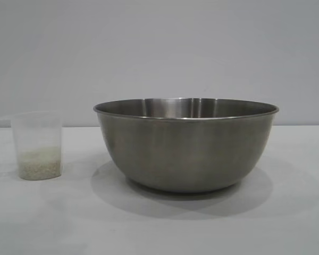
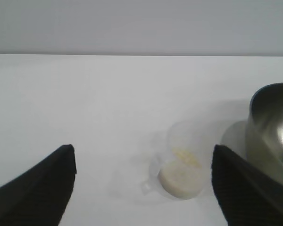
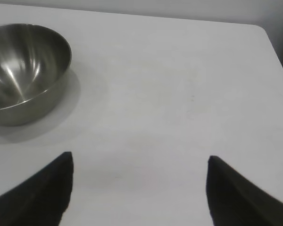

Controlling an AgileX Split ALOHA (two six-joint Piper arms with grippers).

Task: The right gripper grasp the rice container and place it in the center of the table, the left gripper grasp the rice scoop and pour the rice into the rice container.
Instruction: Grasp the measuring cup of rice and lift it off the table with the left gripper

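Ahead of the wide-open, empty left gripper (image 2: 144, 181) stands the rice scoop (image 2: 181, 162), light, thin-walled plastic holding rice (image 2: 181, 178), easily tipped and best pinched by its handle, beside the rice container (image 2: 271, 129).

We see the rice container (image 1: 185, 146) as brushed stainless steel, its outer wall satiny with faint vertical streaks, its inner wall shinier and throwing bright reflections. The rice scoop (image 1: 36, 144) looks like frosted, translucent plastic, cloudy rather than glassy. The rice (image 1: 39, 165) inside it reads as a pale, grainy mass. The table (image 1: 159, 228) appears white, smooth and matt. We find the fingers (image 2: 35, 188) of both grippers dull black, without gloss.
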